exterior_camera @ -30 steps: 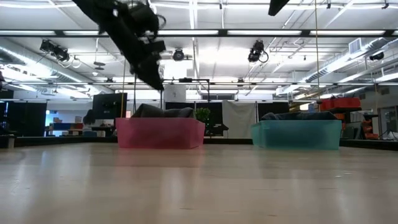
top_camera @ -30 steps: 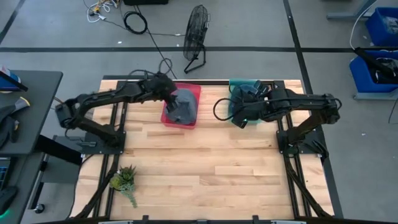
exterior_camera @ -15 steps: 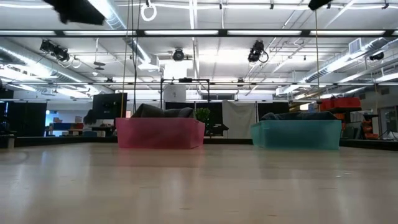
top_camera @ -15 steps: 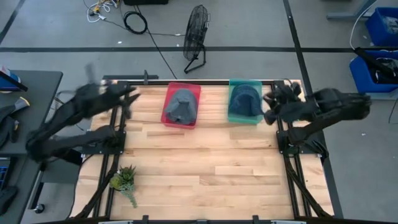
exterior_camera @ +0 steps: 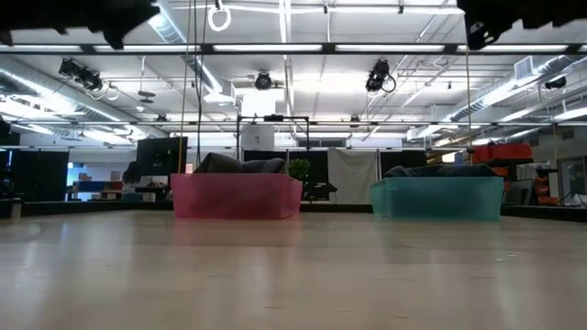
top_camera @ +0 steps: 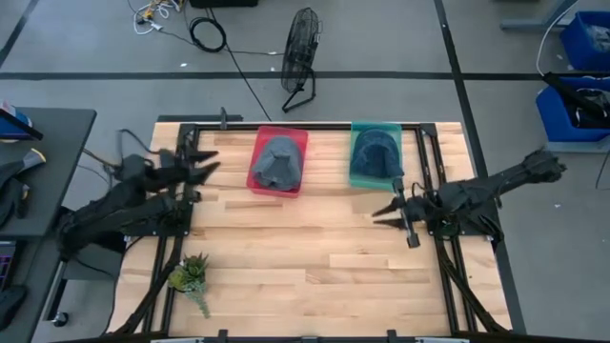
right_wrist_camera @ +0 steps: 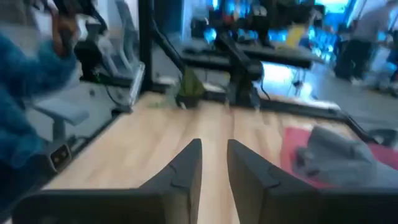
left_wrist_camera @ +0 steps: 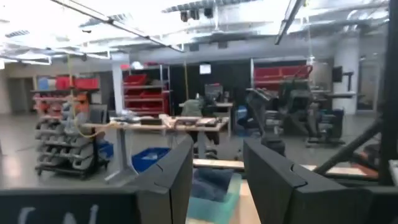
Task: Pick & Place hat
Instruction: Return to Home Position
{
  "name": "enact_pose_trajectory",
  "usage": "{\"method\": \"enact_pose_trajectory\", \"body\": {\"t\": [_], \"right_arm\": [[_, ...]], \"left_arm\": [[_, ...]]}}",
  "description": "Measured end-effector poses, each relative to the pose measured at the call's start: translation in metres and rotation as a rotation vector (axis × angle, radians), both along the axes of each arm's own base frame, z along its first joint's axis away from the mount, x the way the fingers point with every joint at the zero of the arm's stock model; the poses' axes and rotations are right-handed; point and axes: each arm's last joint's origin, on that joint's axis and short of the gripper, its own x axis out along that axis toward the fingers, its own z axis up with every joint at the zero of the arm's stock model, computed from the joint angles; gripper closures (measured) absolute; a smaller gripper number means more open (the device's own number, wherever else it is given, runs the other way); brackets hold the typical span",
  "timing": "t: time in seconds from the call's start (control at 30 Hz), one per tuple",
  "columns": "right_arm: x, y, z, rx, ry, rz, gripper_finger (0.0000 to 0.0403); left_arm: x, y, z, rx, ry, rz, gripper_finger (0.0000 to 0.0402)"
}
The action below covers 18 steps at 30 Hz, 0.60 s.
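From above, you see the left claw over the table's left edge, its fingers spread and holding nothing. The right claw hangs over the table near its right side, also spread and empty, on the near side of the blue bin and apart from it. The blue cap lies inside that bin. Just beside it, the red bin holds gray cap fabric, though whether it is one cap or more is hard to read. A small plant sits at the table's near left corner.

At table height, the red bin and the blue bin stand side by side at the far end, with cap crowns showing above both rims.

Through the left wrist, your claw's fingers stand apart, with the blue cap visible between them farther off.

Through the right wrist, the fingers show a narrow gap over bare wood, and the gray cap fabric lies off to one side.
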Motion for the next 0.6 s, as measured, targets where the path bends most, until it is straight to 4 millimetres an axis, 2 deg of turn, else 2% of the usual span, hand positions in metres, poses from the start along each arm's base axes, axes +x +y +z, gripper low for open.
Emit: {"method": "enact_pose_trajectory", "body": {"t": [0.1,0.2,0.33,0.4,0.6], "right_arm": [[-0.007,-0.006,-0.019,0.021,-0.063,-0.036,0.0323],[-0.015,-0.014,-0.036,0.072,-0.070,-0.082,0.0323],[-0.024,-0.019,-0.049,0.124,-0.093,-0.094,0.0323],[-0.027,-0.020,-0.053,0.124,-0.109,-0.097,0.0323],[-0.036,-0.024,-0.066,0.094,-0.115,-0.121,0.0323]], "left_arm": [[0.010,0.004,-0.013,0.008,-0.027,-0.021,0.0257],[0.020,0.008,-0.045,-0.042,0.019,-0.033,0.0257],[0.020,0.010,-0.066,-0.028,-0.098,-0.030,0.0257],[0.021,0.010,-0.077,-0.032,-0.082,-0.031,0.0257],[0.023,0.010,-0.082,-0.035,-0.021,-0.048,0.0257]]}}
